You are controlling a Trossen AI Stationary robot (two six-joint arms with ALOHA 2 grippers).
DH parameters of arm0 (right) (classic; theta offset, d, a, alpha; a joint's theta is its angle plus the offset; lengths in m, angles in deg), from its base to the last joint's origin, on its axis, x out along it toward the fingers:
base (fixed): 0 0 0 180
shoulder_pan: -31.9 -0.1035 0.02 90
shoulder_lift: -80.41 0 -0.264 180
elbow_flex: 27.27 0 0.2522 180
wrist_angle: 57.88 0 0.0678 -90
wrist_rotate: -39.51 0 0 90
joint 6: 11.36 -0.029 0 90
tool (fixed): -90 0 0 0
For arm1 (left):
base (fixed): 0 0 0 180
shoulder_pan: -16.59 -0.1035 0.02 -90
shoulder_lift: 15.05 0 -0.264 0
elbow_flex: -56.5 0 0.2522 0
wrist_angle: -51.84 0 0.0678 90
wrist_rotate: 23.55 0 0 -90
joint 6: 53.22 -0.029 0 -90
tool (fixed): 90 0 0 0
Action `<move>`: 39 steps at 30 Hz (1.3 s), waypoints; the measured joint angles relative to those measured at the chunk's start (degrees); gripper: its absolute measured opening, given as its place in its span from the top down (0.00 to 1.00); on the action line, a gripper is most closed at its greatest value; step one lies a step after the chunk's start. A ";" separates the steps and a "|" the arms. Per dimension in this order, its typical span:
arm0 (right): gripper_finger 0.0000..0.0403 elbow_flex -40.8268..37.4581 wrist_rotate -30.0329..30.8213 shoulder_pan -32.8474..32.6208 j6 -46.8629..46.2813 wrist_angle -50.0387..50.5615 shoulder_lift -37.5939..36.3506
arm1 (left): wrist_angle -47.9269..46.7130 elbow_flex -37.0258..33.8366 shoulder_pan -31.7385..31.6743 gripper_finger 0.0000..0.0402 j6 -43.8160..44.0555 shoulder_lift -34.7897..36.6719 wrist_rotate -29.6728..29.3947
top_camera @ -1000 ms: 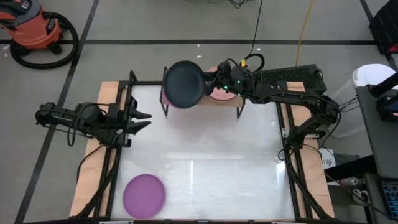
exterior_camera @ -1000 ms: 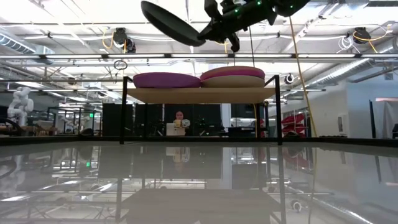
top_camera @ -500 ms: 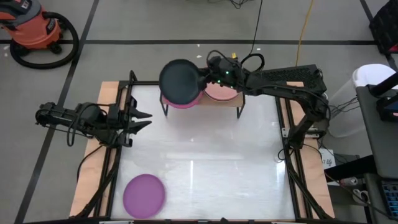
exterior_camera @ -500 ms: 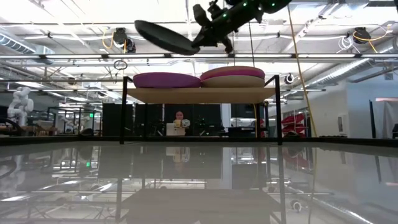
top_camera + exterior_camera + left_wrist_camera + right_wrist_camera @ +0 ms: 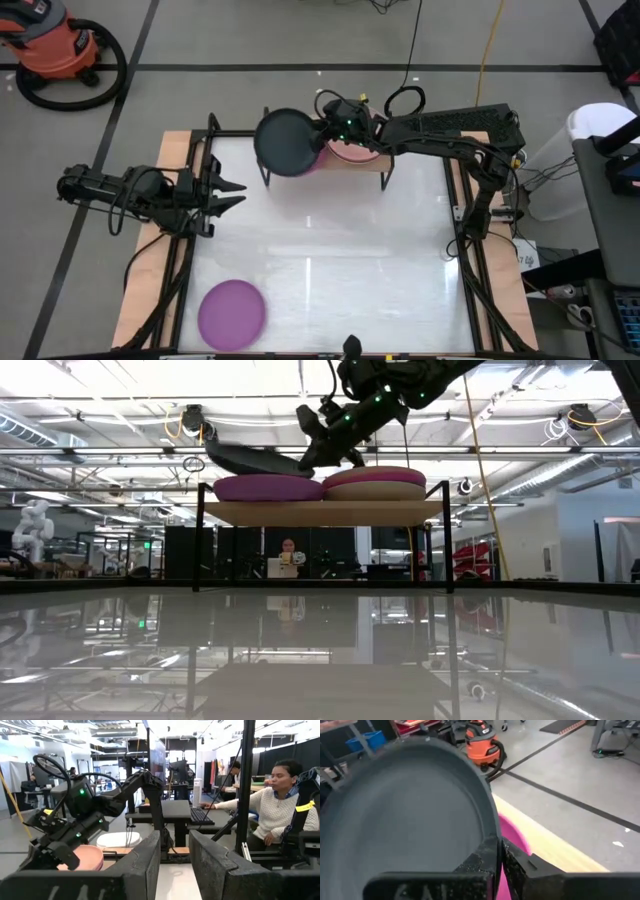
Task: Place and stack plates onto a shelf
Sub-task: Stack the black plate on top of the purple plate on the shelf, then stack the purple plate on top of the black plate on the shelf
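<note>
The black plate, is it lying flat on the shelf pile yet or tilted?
Tilted. The black plate slopes above the magenta stack, gripped at its rim by the right pincer, shut.

Black plate [image 5: 285,142]: matt, smooth. Purple plate [image 5: 231,312]: matt. Shelf [image 5: 320,512]: light wood board on thin black metal legs. Counter [image 5: 320,230]: glossy white top, reflective, with bare wood edges. Right tool [image 5: 497,865]: dark, rough-textured fingers.

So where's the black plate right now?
In the high view, the black plate is pinched in the right gripper, tilted just over the magenta stack on the shelf's left half.
</note>
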 joint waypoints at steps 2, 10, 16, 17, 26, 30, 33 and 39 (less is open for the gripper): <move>0.96 0.00 1.05 0.22 0.11 -0.25 0.00 | 0.00 0.00 0.00 0.73 -0.34 -0.02 -0.02; 0.80 0.00 1.50 0.12 3.12 -0.81 -0.48 | 0.04 0.00 0.00 0.73 0.20 0.00 -0.09; 0.63 -0.02 -4.66 -1.11 5.63 -0.85 -6.11 | -4.60 0.00 0.88 0.73 2.31 -0.28 -0.09; 0.61 0.00 -5.81 -1.61 6.30 -0.86 -7.71 | -6.13 0.00 1.35 0.73 2.94 -0.71 -0.12; 0.62 -3.70 -6.07 -8.35 12.58 1.56 -24.18 | -21.50 -0.03 8.83 0.73 11.99 -13.07 0.49; 0.62 -7.95 -6.04 -10.93 13.32 1.76 -30.43 | -30.57 -0.07 12.73 0.73 17.34 -20.98 5.53; 0.62 -11.46 -5.93 -12.50 13.56 1.72 -34.32 | -33.94 -0.09 15.96 0.73 24.60 -26.79 11.52; 0.62 -18.93 -5.87 -16.37 15.50 1.32 -40.10 | -35.11 -0.09 21.61 0.73 33.53 -36.23 17.89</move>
